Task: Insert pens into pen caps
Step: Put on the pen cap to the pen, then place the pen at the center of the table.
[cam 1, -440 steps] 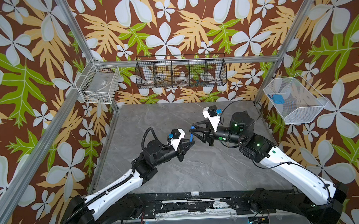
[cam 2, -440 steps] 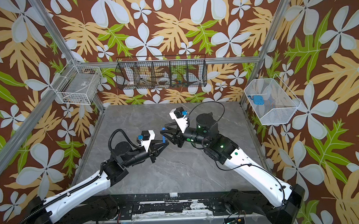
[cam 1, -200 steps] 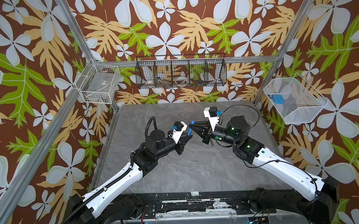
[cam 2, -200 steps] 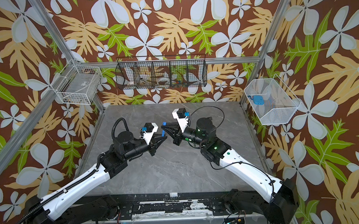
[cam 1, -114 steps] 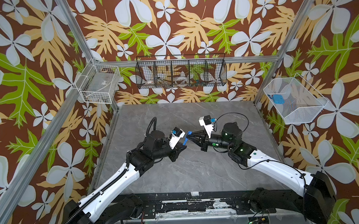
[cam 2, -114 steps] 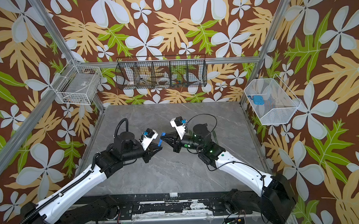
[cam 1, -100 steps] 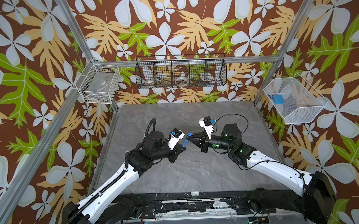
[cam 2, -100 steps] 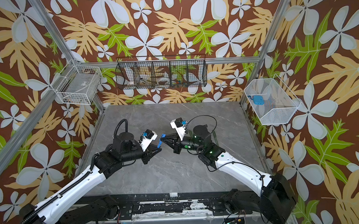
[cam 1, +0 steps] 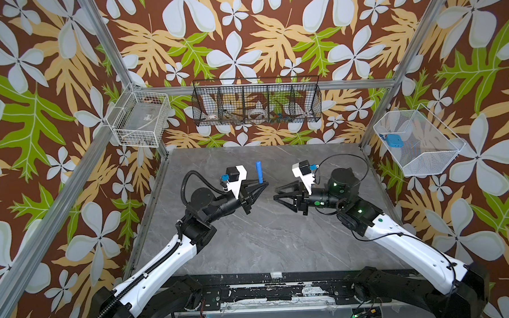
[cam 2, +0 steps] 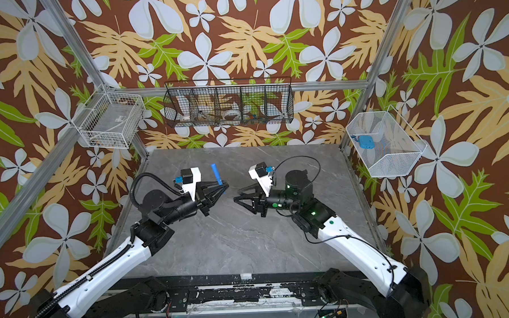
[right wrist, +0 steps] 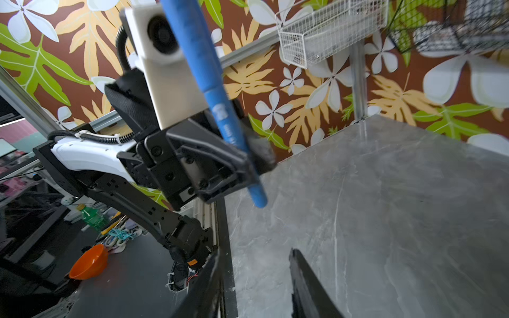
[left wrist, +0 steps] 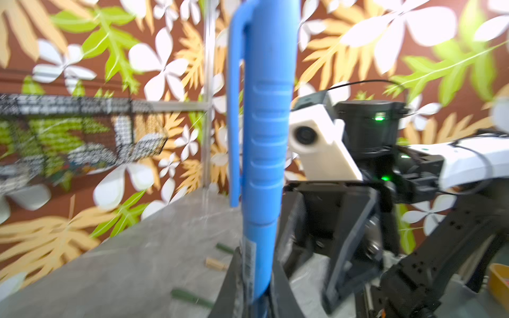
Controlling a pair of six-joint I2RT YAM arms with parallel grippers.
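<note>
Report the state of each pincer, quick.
Left pincer: closed on the blue pen.
Right pincer: open, holding nothing.

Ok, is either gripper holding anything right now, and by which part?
The left gripper holds the capped blue pen by its lower barrel, below the cap. The right gripper is open and empty.

The blue pen (cam 1: 259, 172) is standing roughly upright at about 11 o'clock from the middle of the worktop (cam 1: 265, 239), with the left tool (cam 1: 264, 184) pinching its lower barrel. The ribbed blue cap (left wrist: 265, 124), clip alongside, is sitting on its upper end. One tan piece (left wrist: 215, 263) and two dark green pieces (left wrist: 191, 298) are lying flat on the worktop, too blurred to tell pen from cap.
</note>
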